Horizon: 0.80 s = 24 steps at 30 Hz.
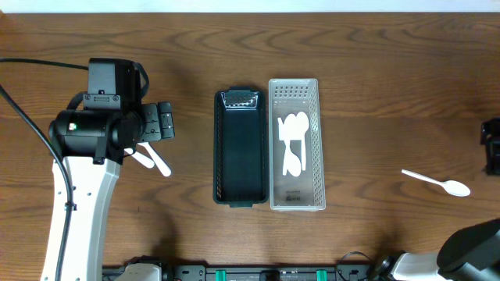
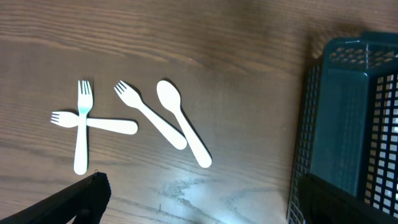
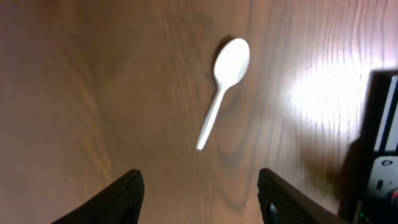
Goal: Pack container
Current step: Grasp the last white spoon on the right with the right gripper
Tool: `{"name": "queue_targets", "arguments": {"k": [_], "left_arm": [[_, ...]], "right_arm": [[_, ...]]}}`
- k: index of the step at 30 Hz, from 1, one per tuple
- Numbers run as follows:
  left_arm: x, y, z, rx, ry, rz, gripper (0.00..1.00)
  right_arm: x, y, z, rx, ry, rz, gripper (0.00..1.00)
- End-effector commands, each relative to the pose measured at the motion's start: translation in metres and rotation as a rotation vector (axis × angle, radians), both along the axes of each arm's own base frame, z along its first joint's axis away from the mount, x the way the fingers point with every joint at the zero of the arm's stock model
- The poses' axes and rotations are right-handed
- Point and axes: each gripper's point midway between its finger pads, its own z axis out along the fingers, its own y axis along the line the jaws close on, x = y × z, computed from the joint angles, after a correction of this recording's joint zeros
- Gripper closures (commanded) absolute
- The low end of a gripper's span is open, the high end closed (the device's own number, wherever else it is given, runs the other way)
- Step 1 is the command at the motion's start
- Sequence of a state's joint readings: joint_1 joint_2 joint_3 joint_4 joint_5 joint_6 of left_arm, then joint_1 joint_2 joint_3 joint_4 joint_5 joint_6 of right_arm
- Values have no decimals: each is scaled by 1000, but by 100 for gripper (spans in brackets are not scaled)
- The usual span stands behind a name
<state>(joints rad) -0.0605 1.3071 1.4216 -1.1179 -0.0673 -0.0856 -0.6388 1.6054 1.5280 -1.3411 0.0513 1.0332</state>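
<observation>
Midway between the side edges of the grainy wooden bench sit two long mesh plastic boxes, touching: a dark container and a white container holding pale cutlery. A smooth white spoon lies near the right edge. The left pincer gapes wide and the right pincer is partly open, both gripping nothing.

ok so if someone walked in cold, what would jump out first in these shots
A dark basket and a white basket stand side by side mid-table, the white one holding white cutlery. Next come three forks and a spoon scattered on the wood under the left arm. A lone spoon lies far off to the right.
</observation>
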Motion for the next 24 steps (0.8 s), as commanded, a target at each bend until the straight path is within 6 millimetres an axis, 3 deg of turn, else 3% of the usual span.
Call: {"name": "queue_targets", "arguments": {"k": [1,5,13,24], "left_arm": [[2,3,1,9,-2,15,2],[2,4,1,9,-2,15,2],[2,4,1,9,-2,15,2],[0,4,0,9,6,15,2]], "right_arm": [[-10,0,-34,33,25,-53,34],[-13,-4,-68,23,21,-64,27],[-20,-1,-123,1,14,-66,25],[-17,-4,-156,-42,-42,-68,27]]}}
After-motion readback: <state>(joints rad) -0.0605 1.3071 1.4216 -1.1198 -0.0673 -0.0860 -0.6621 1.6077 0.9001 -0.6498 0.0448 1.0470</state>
